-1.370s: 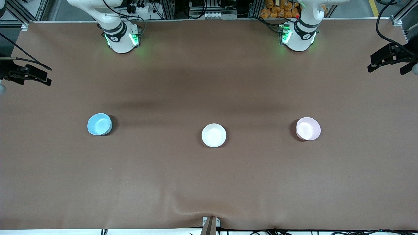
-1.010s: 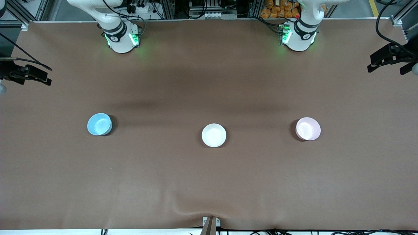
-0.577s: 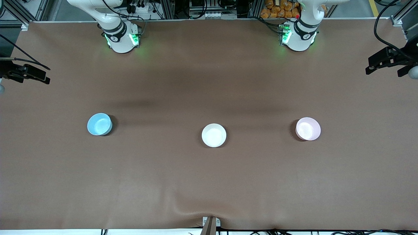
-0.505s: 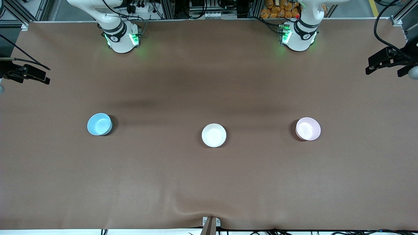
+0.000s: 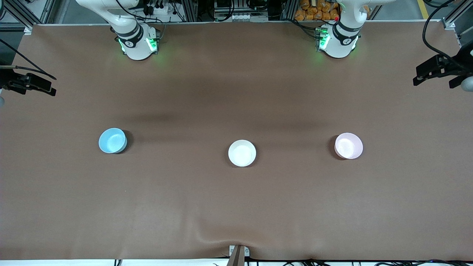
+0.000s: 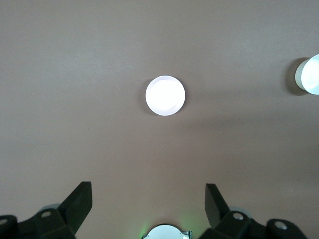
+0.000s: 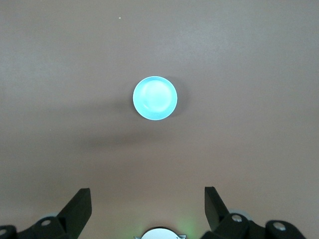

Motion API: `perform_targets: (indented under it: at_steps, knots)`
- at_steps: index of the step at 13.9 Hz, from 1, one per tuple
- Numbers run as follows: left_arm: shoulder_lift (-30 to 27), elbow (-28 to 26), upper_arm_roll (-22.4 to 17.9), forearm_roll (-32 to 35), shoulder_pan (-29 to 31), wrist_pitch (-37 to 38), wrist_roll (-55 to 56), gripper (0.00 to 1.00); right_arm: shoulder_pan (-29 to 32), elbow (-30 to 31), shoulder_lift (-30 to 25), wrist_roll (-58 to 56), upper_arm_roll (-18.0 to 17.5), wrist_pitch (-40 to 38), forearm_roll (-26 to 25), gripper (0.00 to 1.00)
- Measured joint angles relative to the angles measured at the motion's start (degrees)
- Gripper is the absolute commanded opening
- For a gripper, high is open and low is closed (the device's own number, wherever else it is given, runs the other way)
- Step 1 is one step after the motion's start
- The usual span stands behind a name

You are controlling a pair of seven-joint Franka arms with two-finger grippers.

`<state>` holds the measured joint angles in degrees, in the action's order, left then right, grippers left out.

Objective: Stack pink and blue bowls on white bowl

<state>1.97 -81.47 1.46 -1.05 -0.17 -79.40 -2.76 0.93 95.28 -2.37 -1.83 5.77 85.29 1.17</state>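
The light blue bowl [image 5: 112,140] stands toward the right arm's end of the table, the white bowl [image 5: 242,153] in the middle and the pale pink bowl [image 5: 348,146] toward the left arm's end, all in one row, upright and apart. My left gripper [image 5: 438,72] is open and empty, high above the table; in the left wrist view [image 6: 148,188] the pink bowl [image 6: 165,95] lies far below it, with the white bowl [image 6: 310,73] at the picture's edge. My right gripper [image 5: 31,83] is open and empty, high above the blue bowl [image 7: 155,97].
The brown table cover [image 5: 236,207] has a raised fold at its edge nearest the front camera. A small mount [image 5: 238,253] sits at that edge. The two arm bases [image 5: 138,44] stand along the edge farthest from the front camera.
Both grippers have shifted slightly while staying high and open. The three bowls have not moved.
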Motion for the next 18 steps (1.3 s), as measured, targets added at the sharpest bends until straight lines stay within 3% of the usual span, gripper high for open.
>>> perform_targets:
  at_steps: [4, 9, 18]
  knots:
    - [4.66, -1.06, -0.22, 0.22, 0.49, -2.11, 0.0, 1.0, 0.0, 0.53, 0.03, 0.0, 0.0, 0.28, 0.0, 1.0]
    - [11.28, -5.71, -0.37, 0.27, 0.67, -11.31, -0.13, 1.0, 0.0, 0.62, 0.03, 0.0, 0.0, 0.31, 0.0, 1.0]
    - [11.81, -32.21, -0.39, 0.66, 0.9, -42.59, -0.41, 0.98, 0.0, 2.17, 0.03, 0.0, 0.01, 1.62, 0.0, 1.0]
